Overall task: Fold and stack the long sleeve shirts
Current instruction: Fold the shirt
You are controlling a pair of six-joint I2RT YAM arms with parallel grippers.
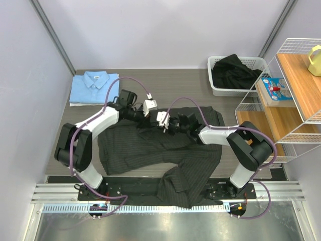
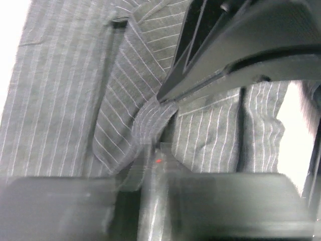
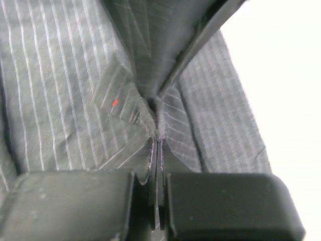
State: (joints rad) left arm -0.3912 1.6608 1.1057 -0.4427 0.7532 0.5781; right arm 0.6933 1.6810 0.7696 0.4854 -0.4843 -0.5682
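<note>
Top external alone: folded blue shirt (image 1: 94,86); wrist views: left gripper (image 2: 153,170), right gripper (image 3: 158,148) pinching pinstriped shirt (image 3: 60,75).

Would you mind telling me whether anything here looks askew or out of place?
Yes: the pinstriped shirt lies rumpled and skewed, one end spilling over the near edge of the table. The light blue shirt sits neatly folded.

- The right gripper (image 3: 157,145) fills the bottom edge, its two blocky black fingers (image 3: 75,203) pressed together with only a sliver between them.
- A thin fold of the black-charcoal pinstriped woven shirt (image 3: 55,85) is pinched in that sliver (the cloth puckers into a small peak just above the tips).
- A tiny red dot (image 3: 115,103) sits on a creased flap left of the peak.
- On the right, the shirt's edge ends against a blown-out white area (image 3: 291,75).
</note>
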